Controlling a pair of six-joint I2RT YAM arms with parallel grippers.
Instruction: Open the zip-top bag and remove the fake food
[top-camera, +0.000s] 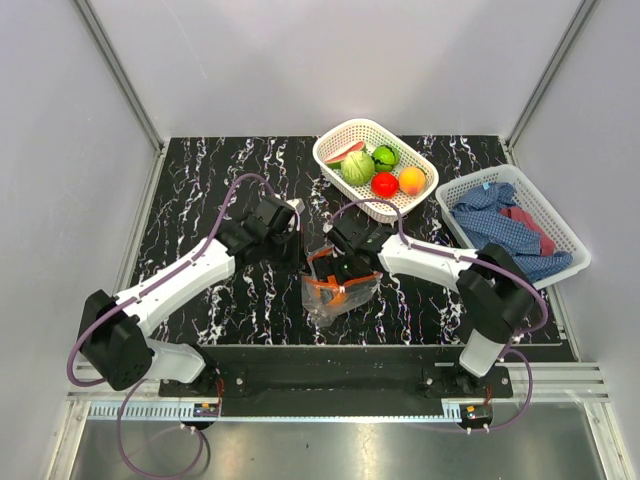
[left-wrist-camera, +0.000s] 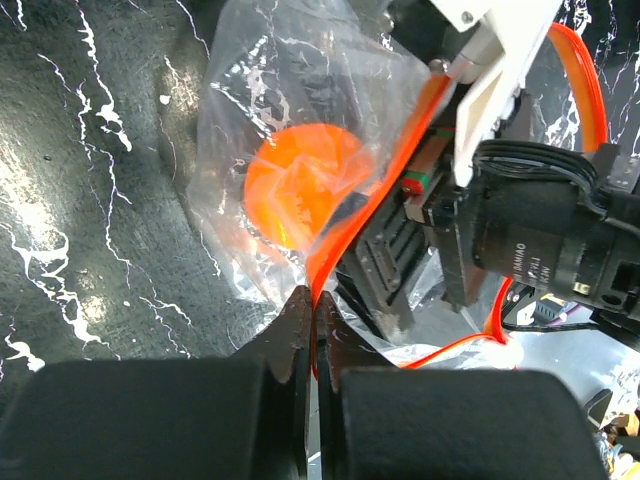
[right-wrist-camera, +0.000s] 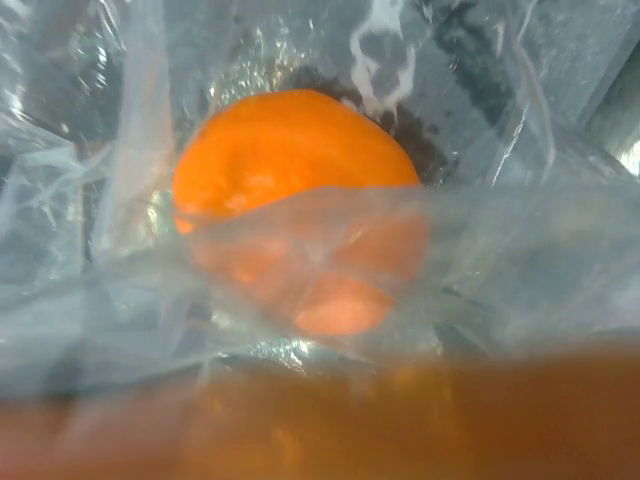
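Note:
The clear zip-top bag (top-camera: 338, 295) lies on the black marble table between my two grippers, its orange-red zip strip (left-wrist-camera: 370, 190) pulled apart. An orange ball (left-wrist-camera: 298, 188) sits inside it, and fills the right wrist view (right-wrist-camera: 300, 170) behind crinkled plastic. My left gripper (left-wrist-camera: 315, 300) is shut on the zip strip at the bag's left edge; it also shows in the top view (top-camera: 300, 243). My right gripper (top-camera: 345, 268) reaches into the bag's mouth; plastic hides its fingers. More fake food lies in a white basket: cabbage (top-camera: 357, 166), dark green fruit (top-camera: 384, 155), tomato (top-camera: 384, 184), orange ball (top-camera: 412, 180), watermelon slice (top-camera: 343, 152).
The white lattice basket (top-camera: 345, 132) with the food stands at the back centre. A second white basket (top-camera: 510, 172) at the right holds a blue cloth (top-camera: 500, 225) and a red cloth (top-camera: 525, 218). White walls close in the table's sides and back.

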